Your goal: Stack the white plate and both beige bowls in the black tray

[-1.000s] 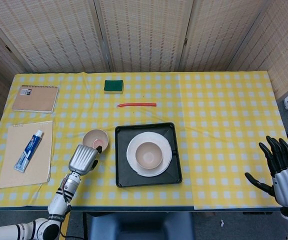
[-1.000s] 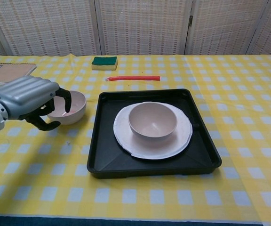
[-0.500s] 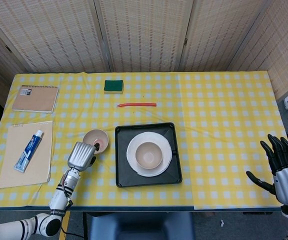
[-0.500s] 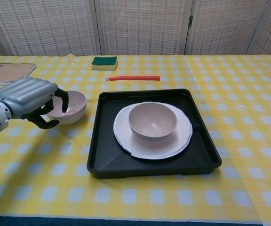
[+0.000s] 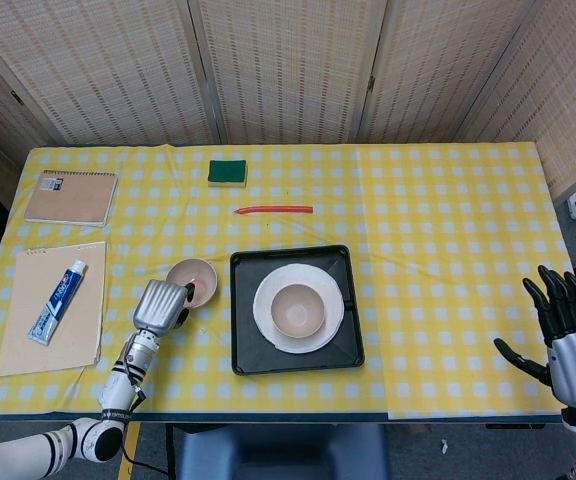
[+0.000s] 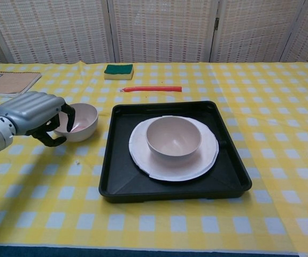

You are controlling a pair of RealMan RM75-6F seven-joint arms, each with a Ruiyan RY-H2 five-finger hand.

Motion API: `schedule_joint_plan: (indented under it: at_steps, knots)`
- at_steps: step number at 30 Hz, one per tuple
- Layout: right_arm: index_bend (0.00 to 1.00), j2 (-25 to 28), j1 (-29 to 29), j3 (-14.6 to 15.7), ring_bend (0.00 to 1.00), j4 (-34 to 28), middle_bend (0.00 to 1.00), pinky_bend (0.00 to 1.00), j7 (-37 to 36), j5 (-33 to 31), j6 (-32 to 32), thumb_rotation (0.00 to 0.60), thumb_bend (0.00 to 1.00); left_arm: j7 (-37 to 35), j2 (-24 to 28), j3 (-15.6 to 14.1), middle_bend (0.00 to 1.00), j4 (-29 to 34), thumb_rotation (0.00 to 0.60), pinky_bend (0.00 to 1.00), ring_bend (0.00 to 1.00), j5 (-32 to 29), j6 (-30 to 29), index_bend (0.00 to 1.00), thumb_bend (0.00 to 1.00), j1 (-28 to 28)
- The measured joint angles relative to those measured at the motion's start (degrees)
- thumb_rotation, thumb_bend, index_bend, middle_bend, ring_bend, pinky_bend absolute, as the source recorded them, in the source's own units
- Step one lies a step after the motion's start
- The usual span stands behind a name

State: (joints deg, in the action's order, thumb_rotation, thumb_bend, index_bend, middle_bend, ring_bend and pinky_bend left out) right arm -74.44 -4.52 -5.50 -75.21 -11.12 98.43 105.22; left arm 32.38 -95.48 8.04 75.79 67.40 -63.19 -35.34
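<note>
On the far left lie a notebook and, nearer, a pad with a toothpaste tube on it; the left hand sits just right of these, fingers curled over the near-left rim of the loose bowl, a dark fingertip hooked inside and the thumb below its outer wall, but it does not yet grasp that bowl; the bowl stands on the cloth just left of the tray; inside the tray the plate lies flat with the second bowl upright at its centre; far beyond are a sponge and a red straw; the right hand hangs at the near right edge, fingers spread, holding nothing.
</note>
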Motion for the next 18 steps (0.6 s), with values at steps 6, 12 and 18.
schedule_joint_plan:
  at_steps: [6, 12, 18]
  knots:
    - [0.0, 0.0, 0.1, -0.1, 0.0, 0.2, 0.0, 0.0, 0.0, 0.0, 0.4, 0.6, 0.16, -0.6, -1.0, -0.2, 1.0, -1.6, 0.6, 1.0, 1.0, 0.6, 0.1, 0.62, 0.42, -0.3]
    - [0.0, -0.1, 0.0, -0.2, 0.0, 0.4, 0.0, 0.0, -0.1, 0.0, 0.2, 0.6, 0.16, -0.9, -0.5, -0.5, 1.0, -0.4, 0.6, 1.0, 1.0, 1.6, -0.4, 0.62, 0.42, -0.2]
    - [0.0, -0.1, 0.0, 0.0, 0.0, 0.4, 0.0, 0.0, 0.0, 0.3, 0.5, 0.6, 0.16, -1.1, 0.3, -0.6, 1.0, 1.7, 0.6, 1.0, 1.0, 3.4, -2.3, 0.62, 0.43, 0.1]
